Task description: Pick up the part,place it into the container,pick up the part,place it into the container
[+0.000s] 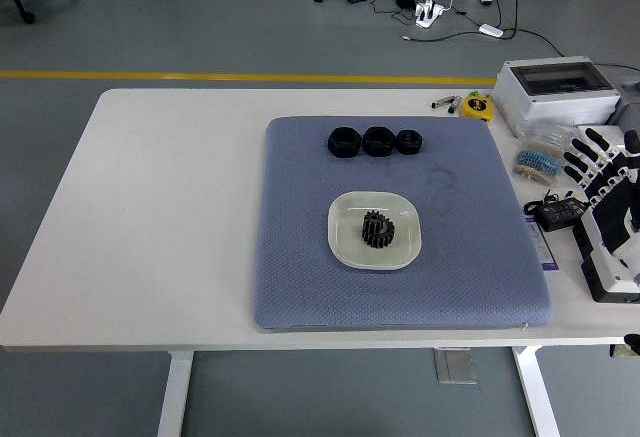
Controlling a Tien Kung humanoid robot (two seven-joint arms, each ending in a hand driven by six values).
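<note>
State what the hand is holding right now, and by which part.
Nothing is held. The right hand sits at the table's right edge with its fingers spread and empty. The black gear lies in the white dish, untouched.

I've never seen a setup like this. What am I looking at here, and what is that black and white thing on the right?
This is one view from a camera high on a humanoid robot, looking down over its white table. The black and white thing is the right robot hand, fingers spread, holding nothing, at the table's right edge. The left one is out of view. On a blue-grey mat sits a white dish with a black gear in it. Behind it stand three black nut-like parts in a row.
</note>
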